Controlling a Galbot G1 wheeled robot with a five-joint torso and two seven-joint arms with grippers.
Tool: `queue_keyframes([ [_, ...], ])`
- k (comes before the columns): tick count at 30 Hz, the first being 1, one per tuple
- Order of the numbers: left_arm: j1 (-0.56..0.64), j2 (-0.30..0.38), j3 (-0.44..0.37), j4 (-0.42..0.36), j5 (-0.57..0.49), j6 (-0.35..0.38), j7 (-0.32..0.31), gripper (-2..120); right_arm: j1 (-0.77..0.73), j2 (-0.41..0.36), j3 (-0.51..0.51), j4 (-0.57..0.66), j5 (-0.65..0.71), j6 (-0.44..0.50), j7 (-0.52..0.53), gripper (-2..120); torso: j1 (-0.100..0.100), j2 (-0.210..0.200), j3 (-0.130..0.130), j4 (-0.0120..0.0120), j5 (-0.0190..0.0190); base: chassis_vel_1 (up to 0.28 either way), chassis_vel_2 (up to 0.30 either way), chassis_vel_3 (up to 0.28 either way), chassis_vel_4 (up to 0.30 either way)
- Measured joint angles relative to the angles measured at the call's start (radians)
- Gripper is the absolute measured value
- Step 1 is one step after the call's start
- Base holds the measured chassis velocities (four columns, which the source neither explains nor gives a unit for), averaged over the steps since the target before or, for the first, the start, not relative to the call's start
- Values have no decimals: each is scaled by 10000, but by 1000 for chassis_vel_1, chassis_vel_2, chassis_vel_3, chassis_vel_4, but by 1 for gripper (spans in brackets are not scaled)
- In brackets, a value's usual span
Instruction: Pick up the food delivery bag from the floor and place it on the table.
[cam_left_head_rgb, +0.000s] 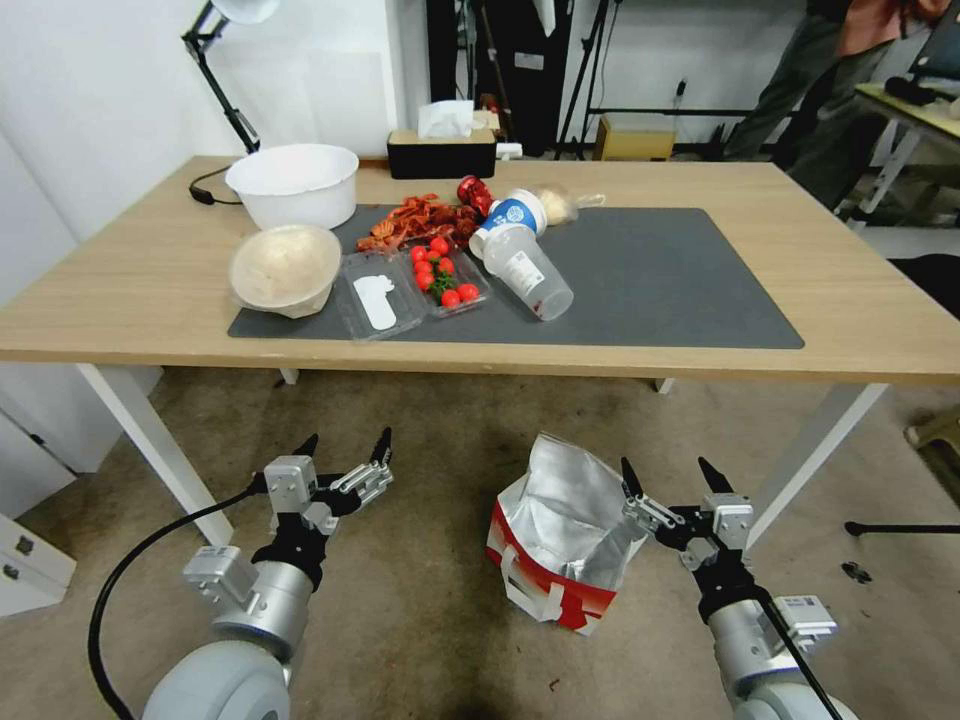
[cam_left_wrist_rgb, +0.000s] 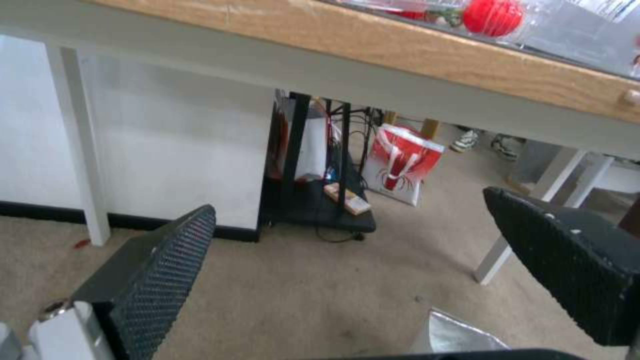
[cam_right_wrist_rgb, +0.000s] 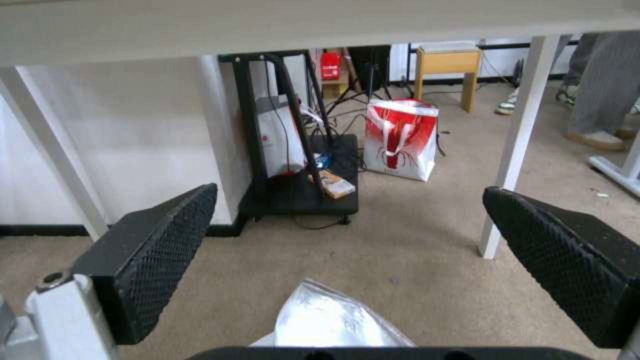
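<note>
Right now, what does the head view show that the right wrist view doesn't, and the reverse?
Head view alone: the tabletop with its grey mat, white bowl and cherry tomatoes, plus the left end effector, open over the floor.

Right wrist view alone: under the table, a second red-and-white bag and a black stand.

Both: the food delivery bag on the floor by the open right end effector.
</note>
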Motion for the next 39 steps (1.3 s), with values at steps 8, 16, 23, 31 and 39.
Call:
queue_keyframes([
  [8, 76, 34, -59, -24, -4, -34, 24, 100, -5, 16, -7, -15, -22, 29, -16, 100, -125, -341, -213, 0, 0, 0, 0, 0, 0],
  [16, 80, 41, -81, -30, 13, -55, 88, 100, 2, 16, -16, -20, -25, 40, -14, 100, -237, -634, -396, 0, 0, 0, 0, 0, 0],
  [23, 92, 40, -53, -29, 62, -32, 156, 100, -40, -19, 11, -13, 5, -9, 30, 100, -361, -955, -592, 0, 0, 0, 0, 0, 0],
  [31, 116, 60, -56, -56, 69, 2, 145, 100, -57, -17, -1, -14, 6, -27, 52, 100, -476, -1275, -797, 0, 0, 0, 0, 0, 0],
  [39, 120, 59, -43, -57, 73, 3, 143, 100, -60, -25, -3, -19, 5, -31, 52, 100, -584, -1571, -985, 0, 0, 0, 0, 0, 0],
])
